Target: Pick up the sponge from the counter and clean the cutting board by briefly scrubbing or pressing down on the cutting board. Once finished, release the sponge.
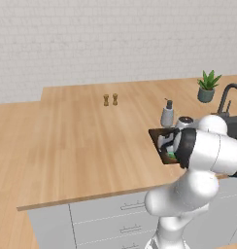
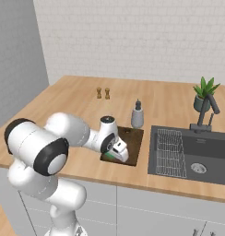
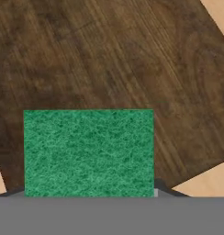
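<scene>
With the scrub in hand, the gripper (image 2: 118,153) is clamped on the sponge (image 3: 88,153), holding it low over the near end of the cutting board (image 3: 109,59), apparently to press it down; contact unconfirmed.

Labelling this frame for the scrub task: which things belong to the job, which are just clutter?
Job: sponge, held in the gripper; cutting board; counter.
Clutter: soap dispenser; two small shakers; potted plant; sink; faucet.
</scene>
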